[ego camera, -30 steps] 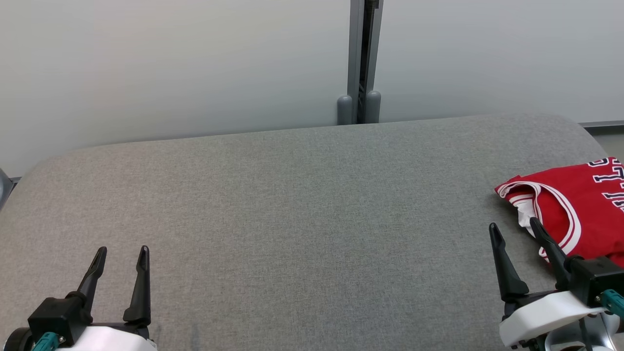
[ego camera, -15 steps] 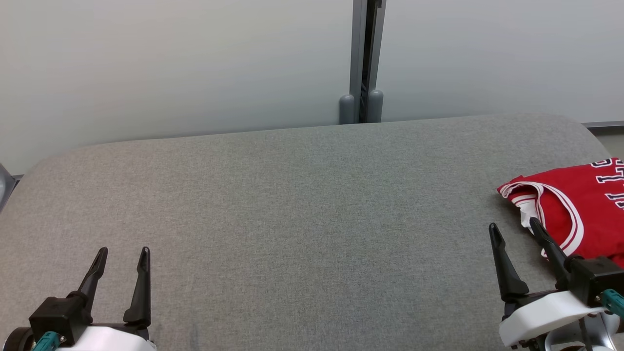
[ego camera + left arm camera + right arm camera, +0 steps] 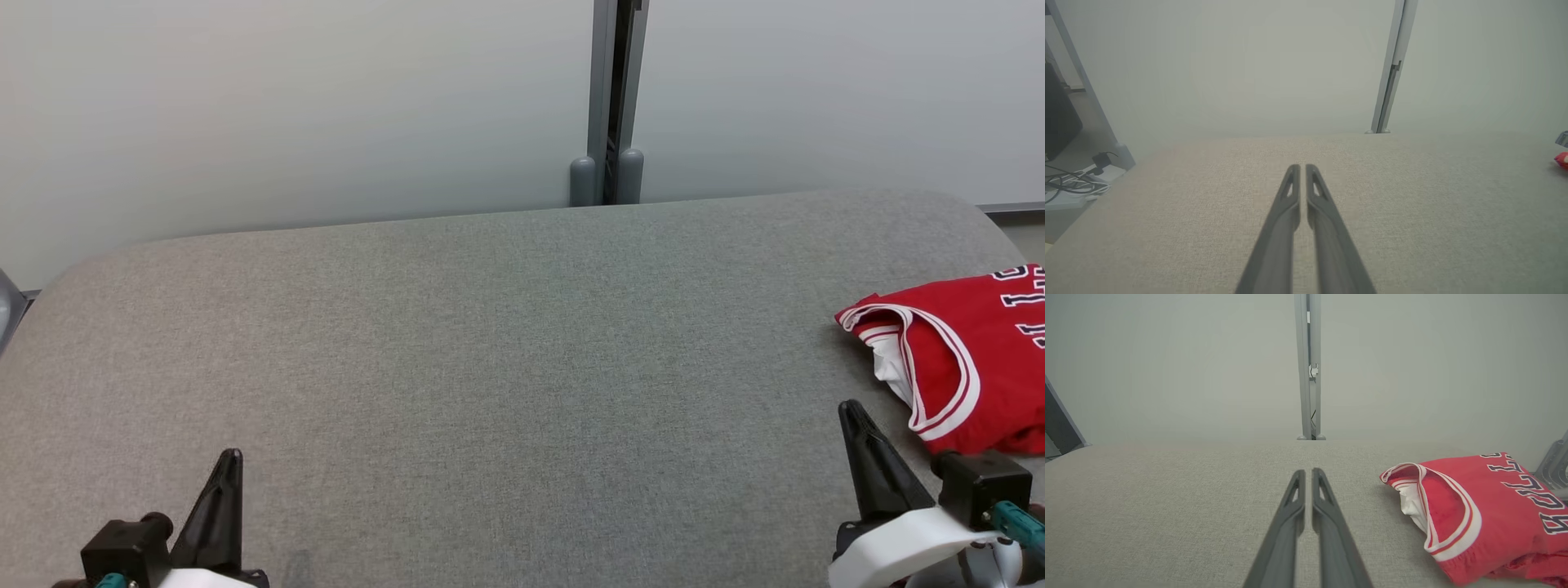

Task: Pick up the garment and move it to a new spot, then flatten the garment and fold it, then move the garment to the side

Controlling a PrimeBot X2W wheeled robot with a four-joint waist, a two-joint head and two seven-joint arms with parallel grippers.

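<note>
A big table point(image 3: 490, 343) has a wide grey cloth top with round corners. One red shirt point(image 3: 984, 335) lies on it, far over at the right end. The shirt has white stripes and dark letters, and its open, white-edged hole faces the table's middle.

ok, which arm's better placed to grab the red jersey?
Right, likely. The red jersey lies just beside the right end effector; the left end effector sits across the table. Both shut.

Dark slotted fingers point(image 3: 1284, 220), white wrist shells point(image 3: 890, 532)
</note>
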